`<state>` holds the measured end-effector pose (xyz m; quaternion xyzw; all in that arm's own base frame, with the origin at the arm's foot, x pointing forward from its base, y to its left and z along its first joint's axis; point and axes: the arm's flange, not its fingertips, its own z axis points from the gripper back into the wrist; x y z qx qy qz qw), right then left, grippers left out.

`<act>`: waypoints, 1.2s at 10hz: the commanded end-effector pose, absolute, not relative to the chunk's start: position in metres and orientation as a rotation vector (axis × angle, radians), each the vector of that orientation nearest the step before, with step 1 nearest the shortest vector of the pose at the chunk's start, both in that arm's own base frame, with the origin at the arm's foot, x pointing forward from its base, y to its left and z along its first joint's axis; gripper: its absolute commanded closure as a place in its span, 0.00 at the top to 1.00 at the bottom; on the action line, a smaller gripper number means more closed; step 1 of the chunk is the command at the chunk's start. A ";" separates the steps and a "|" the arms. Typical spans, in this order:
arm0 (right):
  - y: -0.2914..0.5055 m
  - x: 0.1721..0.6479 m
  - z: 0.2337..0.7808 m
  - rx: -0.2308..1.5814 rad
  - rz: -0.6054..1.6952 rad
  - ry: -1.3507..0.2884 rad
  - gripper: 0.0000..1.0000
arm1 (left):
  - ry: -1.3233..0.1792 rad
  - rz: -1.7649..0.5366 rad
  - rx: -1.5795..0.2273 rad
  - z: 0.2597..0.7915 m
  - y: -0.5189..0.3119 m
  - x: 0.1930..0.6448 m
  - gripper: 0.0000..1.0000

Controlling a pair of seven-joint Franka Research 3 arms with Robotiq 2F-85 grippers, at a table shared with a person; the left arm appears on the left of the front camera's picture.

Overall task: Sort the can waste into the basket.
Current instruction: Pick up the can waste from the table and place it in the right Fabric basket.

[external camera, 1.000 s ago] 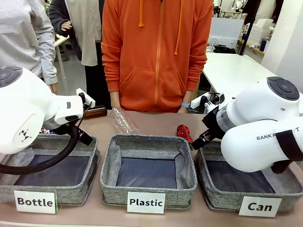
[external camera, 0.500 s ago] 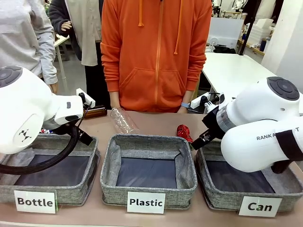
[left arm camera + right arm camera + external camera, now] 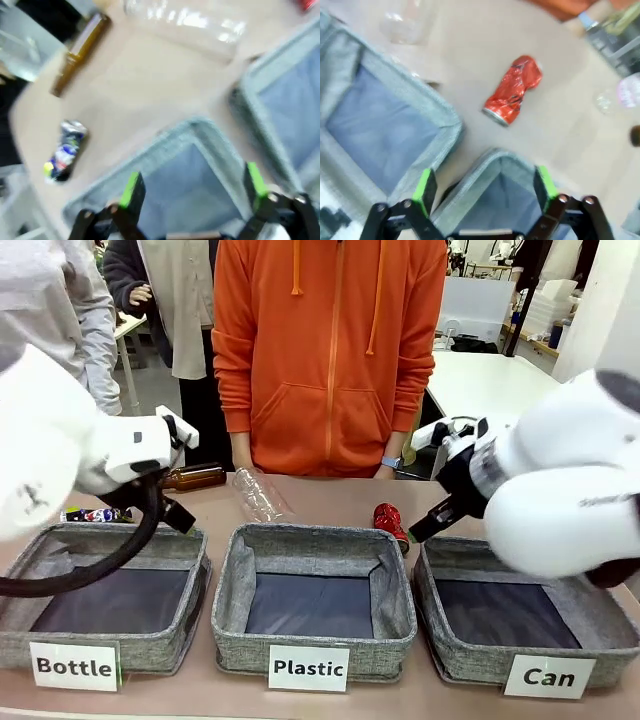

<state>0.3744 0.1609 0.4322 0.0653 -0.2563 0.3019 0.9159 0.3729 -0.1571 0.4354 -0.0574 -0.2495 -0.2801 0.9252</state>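
Note:
The shiny red crushed can (image 3: 388,520) lies on the table behind the gap between the middle and right baskets; it also shows in the right wrist view as the red can (image 3: 514,89). The dark multi-coloured can (image 3: 95,515) lies at the far left behind the "Bottle" basket, and the left wrist view shows this can (image 3: 65,156) too. The grey "Can" basket (image 3: 470,660) stands at the front right. My right gripper (image 3: 485,184) hangs open over that basket's far rim (image 3: 485,160), short of the red can. My left gripper (image 3: 194,185) is open above the "Bottle" basket (image 3: 175,142).
Grey baskets labelled "Bottle" (image 3: 110,540) and "Plastic" (image 3: 312,540) stand in front. A brown glass bottle (image 3: 195,477) and a clear plastic bottle (image 3: 260,495) lie behind them. A person in an orange hoodie (image 3: 330,350) stands at the far edge.
Both arms have started moving and now look blurred; each has lifted a little. Both cans lie where they were, and both grippers remain open.

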 end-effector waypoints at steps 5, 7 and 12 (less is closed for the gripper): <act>-0.013 0.301 0.497 0.800 0.305 -0.504 1.00 | -0.359 -0.566 -0.820 0.522 -0.004 0.334 1.00; -0.076 0.294 0.463 1.043 0.167 -0.552 1.00 | -0.463 -0.365 -1.021 0.507 0.058 0.345 1.00; -0.148 0.302 0.441 1.214 -0.050 -0.555 1.00 | -0.561 -0.091 -1.114 0.477 0.123 0.339 1.00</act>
